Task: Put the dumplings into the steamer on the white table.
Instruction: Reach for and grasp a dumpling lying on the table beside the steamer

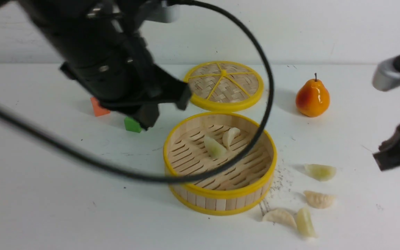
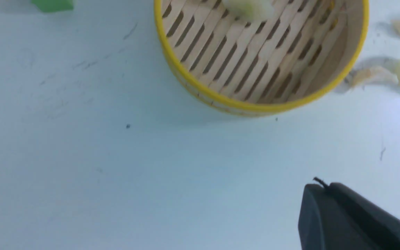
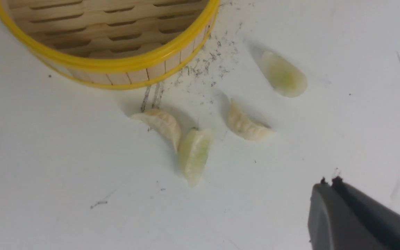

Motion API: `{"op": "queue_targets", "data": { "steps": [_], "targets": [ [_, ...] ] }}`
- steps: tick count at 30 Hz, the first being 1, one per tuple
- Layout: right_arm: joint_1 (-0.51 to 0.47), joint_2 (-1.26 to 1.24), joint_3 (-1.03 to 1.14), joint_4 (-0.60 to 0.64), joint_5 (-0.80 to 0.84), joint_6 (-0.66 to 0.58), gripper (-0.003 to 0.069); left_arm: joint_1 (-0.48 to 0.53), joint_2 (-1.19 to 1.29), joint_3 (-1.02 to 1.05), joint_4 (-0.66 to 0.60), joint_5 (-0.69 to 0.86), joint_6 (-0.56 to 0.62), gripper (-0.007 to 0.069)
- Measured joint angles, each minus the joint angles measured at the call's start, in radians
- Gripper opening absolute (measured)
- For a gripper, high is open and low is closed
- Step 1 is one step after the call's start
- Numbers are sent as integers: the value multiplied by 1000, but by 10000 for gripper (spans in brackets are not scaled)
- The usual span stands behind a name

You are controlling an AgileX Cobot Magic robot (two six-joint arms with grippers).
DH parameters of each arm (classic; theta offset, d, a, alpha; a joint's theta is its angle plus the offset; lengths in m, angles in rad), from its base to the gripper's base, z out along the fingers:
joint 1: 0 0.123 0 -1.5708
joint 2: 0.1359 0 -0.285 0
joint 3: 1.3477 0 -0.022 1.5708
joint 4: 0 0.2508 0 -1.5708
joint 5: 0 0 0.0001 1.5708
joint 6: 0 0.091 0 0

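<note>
Dumplings (image 1: 214, 147) are lying two inside the steamer (image 1: 221, 194), four on the desk (image 1: 47, 208) beside it; neither the left fingers (image 2: 342, 215) nor right fingers (image 3: 346, 218) are parted.

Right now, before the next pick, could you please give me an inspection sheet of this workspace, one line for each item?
Surface: white table, scuffed, with dark specks beside the steamer.
Job's things: steamer upright and uncovered; two dumplings inside; four on the table to its right.
Clutter: woven lid behind the steamer; pear; orange block; green block.
Grippers: left gripper shut, empty, above the table left of the steamer; right gripper shut, empty, near the loose dumplings.
Cables: black cable loops in front of the steamer in the front view.
Surroundings: white wall; nothing else seen.
</note>
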Motion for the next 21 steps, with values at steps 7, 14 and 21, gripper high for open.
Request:
{"op": "queue_targets", "data": {
  "steps": [7,14,21],
  "targets": [
    [-139,337,-183,151,10,-155,-20,0,-425,415,8,-104,-73,-14],
    [-169,617,-318,159,23,-250,160,0,-621,621,70,-144,-185,-14],
    [-169,775,-369,88,-65,-269,541,0,-627,648,49,-123,-197,-14]
  ]
}}
